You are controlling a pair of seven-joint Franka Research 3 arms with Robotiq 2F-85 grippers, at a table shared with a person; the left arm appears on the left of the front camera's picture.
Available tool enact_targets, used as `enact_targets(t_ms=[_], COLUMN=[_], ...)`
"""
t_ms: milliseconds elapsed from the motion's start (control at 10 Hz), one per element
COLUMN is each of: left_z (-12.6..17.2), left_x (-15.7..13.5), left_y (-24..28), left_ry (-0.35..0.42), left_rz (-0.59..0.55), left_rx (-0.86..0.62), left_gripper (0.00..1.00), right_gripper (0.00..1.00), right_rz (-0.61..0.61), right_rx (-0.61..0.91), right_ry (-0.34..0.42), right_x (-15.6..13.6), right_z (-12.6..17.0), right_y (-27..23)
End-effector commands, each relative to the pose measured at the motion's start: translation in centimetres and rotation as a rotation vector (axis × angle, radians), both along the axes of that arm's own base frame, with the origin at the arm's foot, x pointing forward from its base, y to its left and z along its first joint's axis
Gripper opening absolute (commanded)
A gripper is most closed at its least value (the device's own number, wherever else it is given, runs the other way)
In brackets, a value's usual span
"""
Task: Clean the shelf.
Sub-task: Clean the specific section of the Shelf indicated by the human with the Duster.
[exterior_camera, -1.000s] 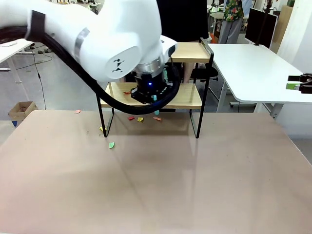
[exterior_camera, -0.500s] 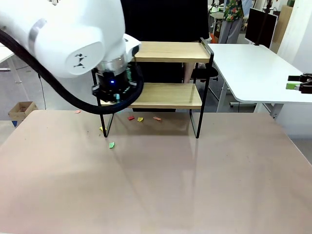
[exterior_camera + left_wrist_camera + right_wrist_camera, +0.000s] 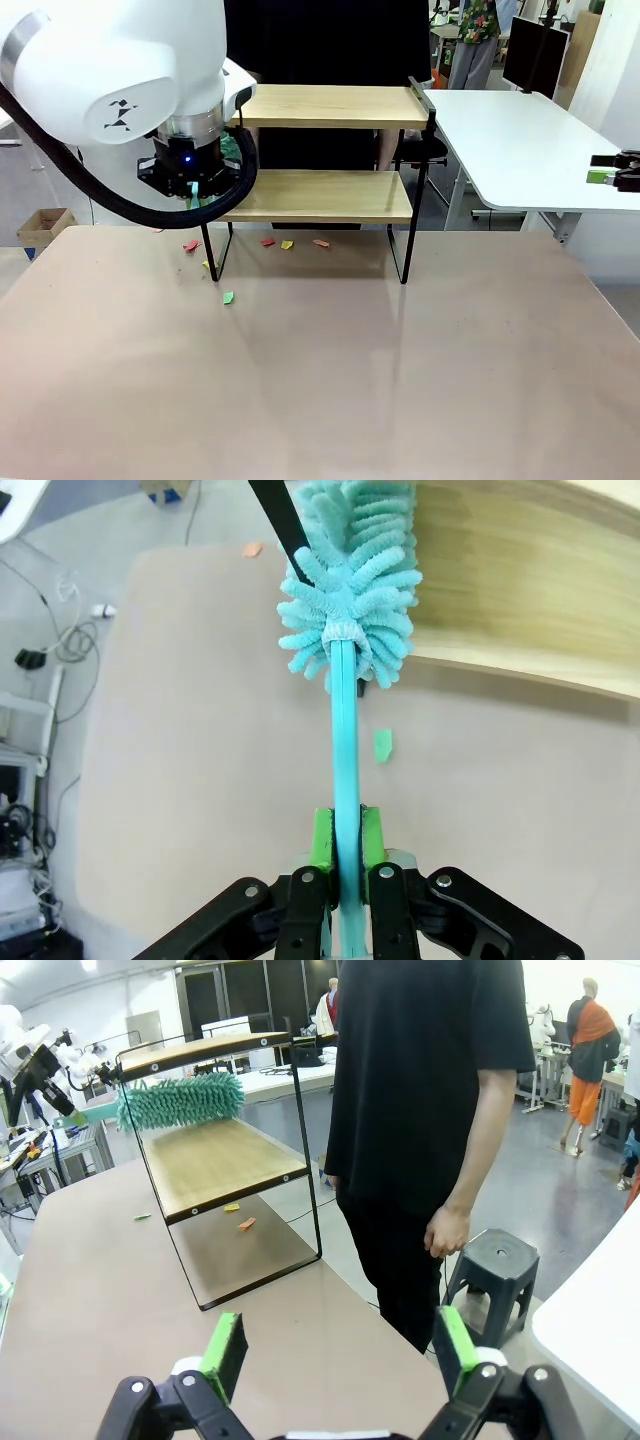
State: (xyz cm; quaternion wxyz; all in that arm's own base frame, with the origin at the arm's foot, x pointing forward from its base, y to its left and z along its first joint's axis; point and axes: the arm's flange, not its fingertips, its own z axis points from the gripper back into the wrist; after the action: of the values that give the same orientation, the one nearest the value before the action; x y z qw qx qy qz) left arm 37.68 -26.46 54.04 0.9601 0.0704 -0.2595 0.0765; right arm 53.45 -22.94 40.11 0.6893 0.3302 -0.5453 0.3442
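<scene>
The shelf (image 3: 330,197) stands at the far side of the table, two wooden boards in a thin black frame. My left gripper (image 3: 345,840) is shut on the thin handle of a teal fluffy duster (image 3: 350,580). The duster's head lies at the left end of the lower board (image 3: 530,590), beside a black leg. In the front view the left arm's wrist (image 3: 190,165) hangs at the shelf's left end. The right wrist view shows the duster (image 3: 180,1100) over the lower board. My right gripper (image 3: 340,1350) is open and holds nothing, off to the right (image 3: 603,170).
Small paper scraps lie on the table under and left of the shelf: red (image 3: 190,245), red (image 3: 267,241), yellow (image 3: 287,244), orange (image 3: 320,242), green (image 3: 229,297). A person in black (image 3: 420,1110) stands behind the shelf beside a stool (image 3: 490,1260). A white table (image 3: 520,140) adjoins at right.
My left arm has swept the duster leftward along the lower board, from its middle to its left end. A red scrap that lay on the board is now on the table.
</scene>
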Motion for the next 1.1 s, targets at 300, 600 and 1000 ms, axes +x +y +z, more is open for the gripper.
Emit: enact_targets(t_ms=[300, 600, 1000], left_z=[-0.7, 1.0, 2.8], left_x=[0.6, -0.7, -2.8], left_y=[0.6, 0.0, 1.5], left_ry=[0.026, -0.016, 0.011], left_rz=[0.016, -0.109, -0.424], left_rx=[0.007, 0.020, -0.068], left_gripper=[0.13, 0.13, 0.13], right_gripper=[1.00, 1.00, 1.00], right_rz=[0.002, 0.002, 0.002], right_rx=[-0.002, -0.002, -0.002], right_ry=[-0.006, -0.006, -0.006], right_x=[0.1, 0.1, 0.1], right_z=[0.3, 0.3, 0.3], right_y=[0.3, 0.3, 0.3])
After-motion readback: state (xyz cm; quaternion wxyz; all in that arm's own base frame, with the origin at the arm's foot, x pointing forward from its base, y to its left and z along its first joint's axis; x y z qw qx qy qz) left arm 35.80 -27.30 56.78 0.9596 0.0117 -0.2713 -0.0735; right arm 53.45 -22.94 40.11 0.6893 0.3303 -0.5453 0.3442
